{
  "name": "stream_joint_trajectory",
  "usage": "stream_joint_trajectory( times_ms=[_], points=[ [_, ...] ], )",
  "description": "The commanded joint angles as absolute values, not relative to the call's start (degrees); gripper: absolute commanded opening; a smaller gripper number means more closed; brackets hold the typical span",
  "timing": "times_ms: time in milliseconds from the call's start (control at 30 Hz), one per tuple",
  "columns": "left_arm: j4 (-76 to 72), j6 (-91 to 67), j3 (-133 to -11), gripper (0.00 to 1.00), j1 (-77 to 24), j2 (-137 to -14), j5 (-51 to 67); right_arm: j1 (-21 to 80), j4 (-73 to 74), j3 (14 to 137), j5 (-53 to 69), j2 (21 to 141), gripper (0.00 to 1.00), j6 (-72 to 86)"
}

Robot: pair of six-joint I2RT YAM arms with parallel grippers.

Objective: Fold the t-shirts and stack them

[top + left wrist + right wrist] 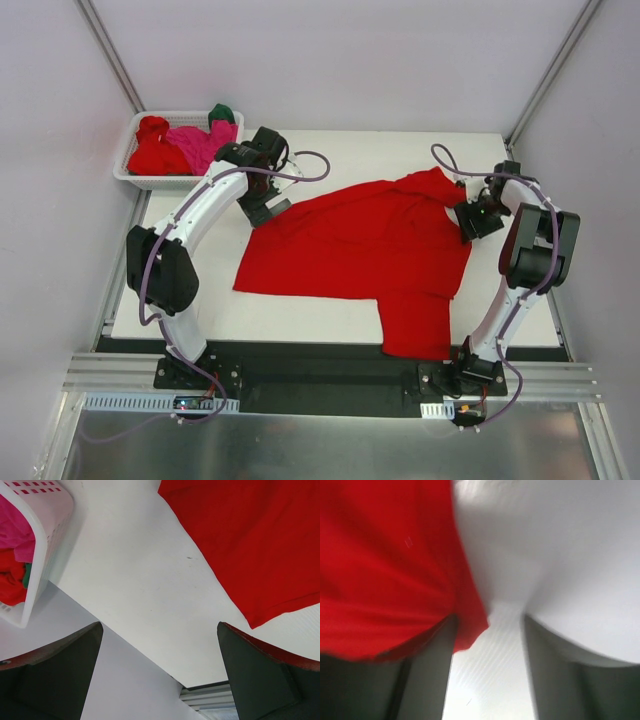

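Note:
A bright red t-shirt [360, 245] lies spread and rumpled on the white table, one part reaching the front edge. My left gripper [268, 205] is at its back left corner, open and empty; in the left wrist view [160, 645] the shirt [260, 545] lies apart from the fingers [260, 675]. My right gripper [468, 218] is at the shirt's right edge. In the blurred right wrist view it [487, 650] is open, with the shirt's edge [385, 565] lying against the left finger [427, 680] and nothing pinched.
A white lattice basket [180, 114] stands at the back left, holding a red shirt [155, 150], a magenta one [205, 143] and a dark green one [221, 113]. It also shows in the left wrist view [50, 525]. Grey walls enclose the white table [330, 150].

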State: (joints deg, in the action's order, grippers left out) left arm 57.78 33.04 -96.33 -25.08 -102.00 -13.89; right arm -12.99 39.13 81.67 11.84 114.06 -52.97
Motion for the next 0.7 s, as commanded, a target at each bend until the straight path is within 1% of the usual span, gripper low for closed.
stream_joint_trajectory(
  times_ms=[0,100,133,233,433,667],
  points=[
    [59.33,32.78,-98.26,0.99,-25.40,-102.13,-14.06,-12.75,41.57,83.41,11.08,114.70,0.48,-52.91],
    [59.33,32.87,-98.26,0.99,-25.40,-102.13,-14.15,-12.39,42.18,83.58,11.43,114.26,0.30,-53.09],
    [59.33,32.87,-98.35,0.99,-25.31,-102.13,-14.15,-12.31,42.27,83.50,11.43,114.17,0.20,-53.09],
    [59.33,32.78,-98.79,0.99,-25.40,-102.39,-13.97,-12.22,42.28,83.58,11.08,114.17,0.02,-52.82],
    [59.33,32.78,-99.84,0.99,-25.58,-103.01,-13.62,-12.04,43.68,86.74,9.32,115.92,0.01,-53.52],
    [59.24,32.52,-99.84,0.99,-25.93,-103.10,-13.54,-11.25,47.63,98.59,7.56,120.40,0.01,-56.51]
  ],
)
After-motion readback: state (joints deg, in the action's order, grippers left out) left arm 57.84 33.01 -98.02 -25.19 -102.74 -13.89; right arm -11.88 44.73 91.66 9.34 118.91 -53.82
